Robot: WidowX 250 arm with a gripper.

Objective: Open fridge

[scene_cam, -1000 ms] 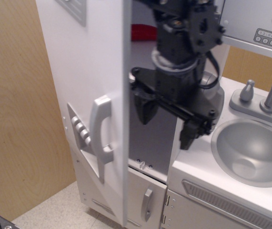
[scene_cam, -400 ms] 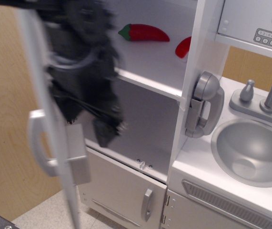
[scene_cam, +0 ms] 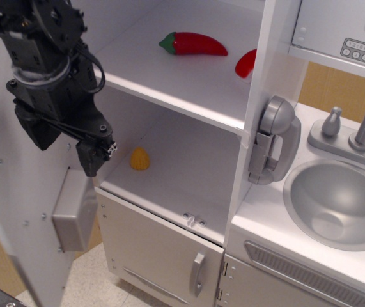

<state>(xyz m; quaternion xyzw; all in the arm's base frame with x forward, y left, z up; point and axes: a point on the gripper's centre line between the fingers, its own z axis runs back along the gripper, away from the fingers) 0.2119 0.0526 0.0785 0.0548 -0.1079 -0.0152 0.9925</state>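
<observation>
At left, my gripper [scene_cam: 61, 144], fingers apart and empty, sits against the fridge [scene_cam: 188, 96] door [scene_cam: 16, 211], already swung wide. I'd push outward gently, avoiding the hinge.

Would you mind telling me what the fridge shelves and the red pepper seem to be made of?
The fridge shelves look like white-painted wood or laminated board: flat, matte, square-edged. The red pepper looks like smooth moulded plastic, though painted wood is possible, judging by its glossy, uniform colour.

fridge [scene_cam: 188, 96] door swung fully open, small yellow item [scene_cam: 140, 158] on lower shelf now revealed; end effector [scene_cam: 67, 137] moved left
</observation>
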